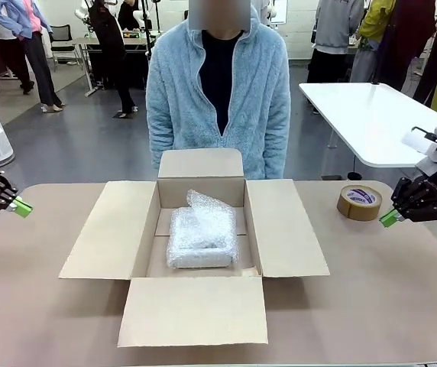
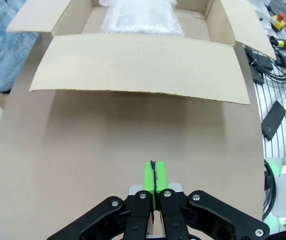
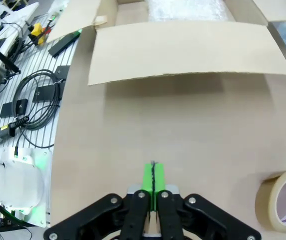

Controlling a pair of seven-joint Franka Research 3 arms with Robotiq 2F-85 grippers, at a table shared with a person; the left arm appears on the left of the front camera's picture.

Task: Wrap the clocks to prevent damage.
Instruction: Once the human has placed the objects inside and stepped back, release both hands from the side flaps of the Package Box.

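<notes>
The clocks (image 1: 202,235) lie as one lumpy bundle of whitish bubble wrap on the floor of an open cardboard box (image 1: 104,229) in the middle of the table. The same bundle (image 2: 140,17) shows past a box flap in the left wrist view, and its edge (image 3: 185,10) in the right wrist view. My left gripper (image 1: 21,206) hovers at the table's left edge, shut and holding nothing, its green pads (image 2: 154,176) pressed together. My right gripper (image 1: 389,219) hangs at the right side, also shut and empty, pads (image 3: 153,176) touching.
A brown tape roll (image 1: 359,202) lies right of the box, close to my right gripper, also seen as tape roll (image 3: 282,199). A person in a light blue fleece (image 1: 218,92) stands behind the box. Cables and black parts (image 3: 28,100) lie off the table's side.
</notes>
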